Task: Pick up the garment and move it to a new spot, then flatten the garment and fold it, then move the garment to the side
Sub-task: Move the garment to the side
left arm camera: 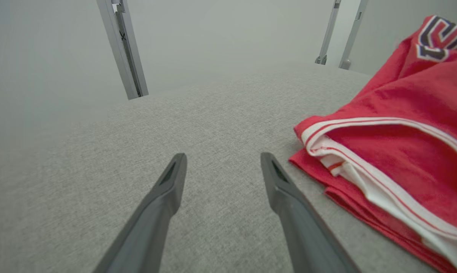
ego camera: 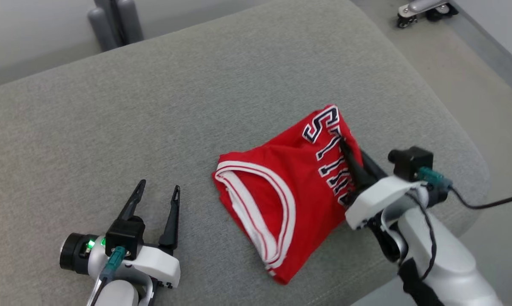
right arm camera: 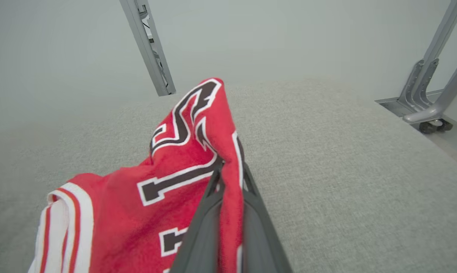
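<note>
The garment (ego camera: pixel 290 187) is a red jersey with white trim and dark lettering, lying folded on the grey cushion (ego camera: pixel 154 106) at centre right. My right gripper (ego camera: pixel 345 146) is shut on the jersey's right edge, with a fold of red cloth pinched between its dark fingers (right arm camera: pixel 209 201). The lettered corner (right arm camera: pixel 192 113) stands up beyond the fingertips. My left gripper (ego camera: pixel 159 189) rests open on the cushion to the left of the jersey, nothing between its fingers (left arm camera: pixel 167 189). The jersey's trimmed edge (left arm camera: pixel 365 151) lies just right of that gripper.
The cushion's right edge (ego camera: pixel 473 170) drops to a pale floor close to my right arm. A wheeled metal frame (ego camera: pixel 426 10) stands at the far right, and grey posts (ego camera: pixel 111 21) rise behind the cushion. Bare cushion stretches left and back.
</note>
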